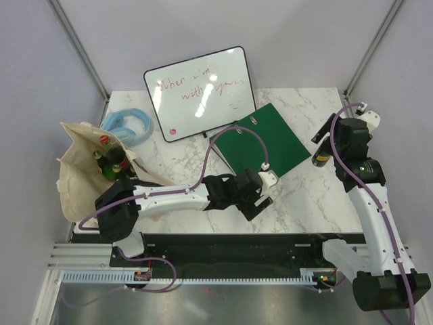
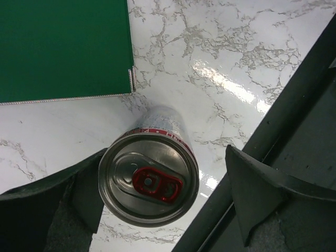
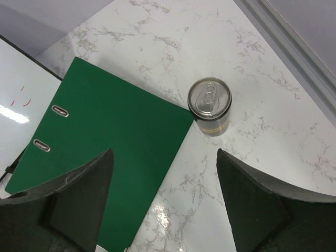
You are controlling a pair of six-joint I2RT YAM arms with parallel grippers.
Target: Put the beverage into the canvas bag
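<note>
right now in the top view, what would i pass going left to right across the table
canvas bag → whiteboard → green binder → dark can

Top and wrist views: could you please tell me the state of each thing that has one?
Beige canvas bag: open, bottles inside.
Silver can with red tab: upright, unopened.
Dark can with silver top: upright, unopened.
Green ring binder: closed, flat.
Left gripper: open around silver can.
Right gripper: open, empty.

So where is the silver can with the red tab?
The can stands between the left gripper's open fingers, near the green binder's corner, in the left wrist view.
</note>
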